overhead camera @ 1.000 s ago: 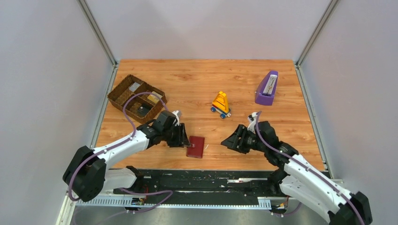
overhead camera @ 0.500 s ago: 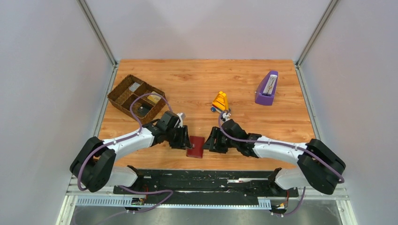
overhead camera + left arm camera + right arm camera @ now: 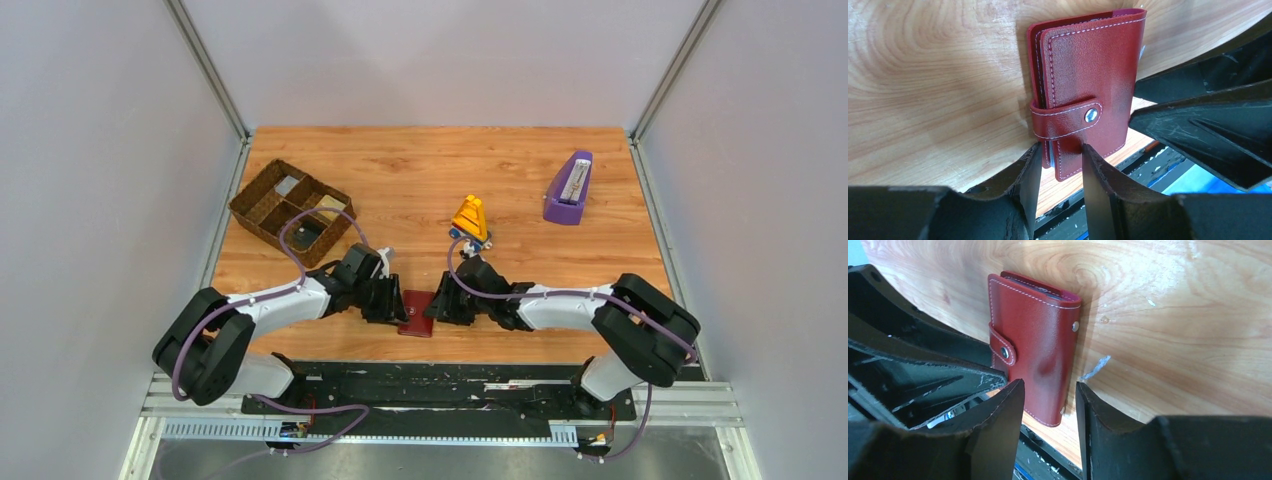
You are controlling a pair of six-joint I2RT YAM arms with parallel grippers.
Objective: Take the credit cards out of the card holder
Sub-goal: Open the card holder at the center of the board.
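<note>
Lying place of card holder point(image 3: 416, 313): lower middle of the top view, flat on the wooden table point(image 3: 400, 170) near its front edge, between the two grippers.
Card holder state: closed, dark red cover up, with the snap tab point(image 3: 1064, 122) fastened across its long edge.
Left gripper point(image 3: 1060, 150): reaches in from the left of the top view. Its jaws stand partly apart and grip nothing. In the left wrist view the holder's tab-side end lies in the gap between the two fingers point(image 3: 1023, 190). I cannot tell whether the tips touch the leather.
Right gripper point(image 3: 1049, 384): reaches in from the right of the top view. Its jaws are also parted with nothing clamped. In the right wrist view the holder's lower corner sits in the gap, and contact cannot be told.
Grippers to each other: facing across the holder, close together.
Wicker basket point(image 3: 290, 212): left of the top view, well apart from the holder.
Yellow toy point(image 3: 469, 220): centre of the table, behind the right gripper.
Purple stand point(image 3: 568, 188): upper right of the table.
</note>
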